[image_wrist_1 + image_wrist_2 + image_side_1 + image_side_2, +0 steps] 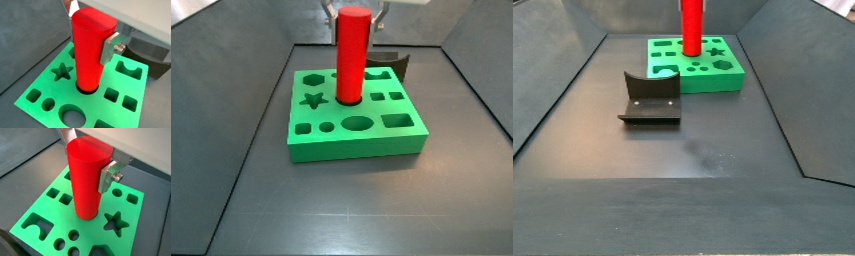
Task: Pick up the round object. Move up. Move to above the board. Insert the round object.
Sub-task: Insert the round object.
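The round object, a tall red cylinder (pixel 90 55), stands upright with its lower end in a round hole near the middle of the green board (pixel 57 90). Both side views show it upright in the board (pixel 352 60) (pixel 690 30). My gripper (pixel 90 35) is at the peg's upper part, with one silver finger (pixel 109 49) flat against its side and the other at the far side of its top. It also shows in a wrist view (pixel 87 160). The board (pixel 137 223) has star, round, square and arch cut-outs.
The dark fixture (pixel 649 98) stands on the floor next to the board (pixel 720 85), and shows behind it in a side view (pixel 396 62). Grey sloping walls (pixel 251 25) enclose the dark floor (pixel 700 150).
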### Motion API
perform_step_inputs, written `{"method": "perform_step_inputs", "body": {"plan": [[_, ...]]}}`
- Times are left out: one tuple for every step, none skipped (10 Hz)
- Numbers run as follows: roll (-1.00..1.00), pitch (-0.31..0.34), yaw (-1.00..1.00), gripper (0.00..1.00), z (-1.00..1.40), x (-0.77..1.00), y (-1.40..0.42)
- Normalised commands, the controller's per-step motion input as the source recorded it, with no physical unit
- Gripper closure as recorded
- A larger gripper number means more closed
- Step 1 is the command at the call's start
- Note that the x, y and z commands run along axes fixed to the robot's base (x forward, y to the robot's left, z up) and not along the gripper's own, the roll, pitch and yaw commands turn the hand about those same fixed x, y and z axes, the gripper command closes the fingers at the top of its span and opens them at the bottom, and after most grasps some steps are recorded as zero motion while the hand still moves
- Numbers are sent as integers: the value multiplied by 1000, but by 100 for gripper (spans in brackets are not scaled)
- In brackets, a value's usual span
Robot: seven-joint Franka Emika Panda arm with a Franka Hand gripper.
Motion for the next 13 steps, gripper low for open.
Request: {"method": "perform_step_inputs", "body": {"plan": [[-141,-94,-51,100,-251,-100,0],[-109,-83,0,100,-237,-100,0],[-110,-83,0,100,-231,-60,0],[-101,-64,0,100,-294,0,-51],[-100,-70,0,100,-306,0,-86],[-100,-59,0,100,-343,14,-120],[-64,-39,0,100,-411,131,-160],[-26,-26,0,100,-483,140,-114],[0,-40,0,100,-523,46,-37],[14,-26,0,100,-443,0,-14],[-21,-60,0,100,-191,0,0],[-120,-13,-6,100,0,0,106],[0,0,0,100,0,0,0]]}}
